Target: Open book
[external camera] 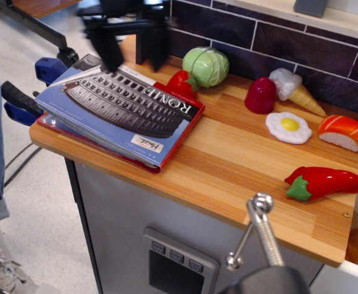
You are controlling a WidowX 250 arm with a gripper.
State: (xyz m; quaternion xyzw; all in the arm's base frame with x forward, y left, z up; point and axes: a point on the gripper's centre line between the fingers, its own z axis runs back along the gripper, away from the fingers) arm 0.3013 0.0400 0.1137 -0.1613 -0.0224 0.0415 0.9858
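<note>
The book lies closed on the left end of the wooden counter. Its blue cover shows a grey Colosseum photo, a white "ROME" title on a black band and a small white label near the front edge; red edges show beneath. My gripper is black and motion-blurred, above the book's far edge. Its two fingers point down with a wide gap between them, open and holding nothing.
Toy foods sit on the counter: a green cabbage, a red piece, an ice cream cone, a fried egg, salmon sushi and a red pepper. Blue clamps grip the counter's left edge. A metal handle stands in front.
</note>
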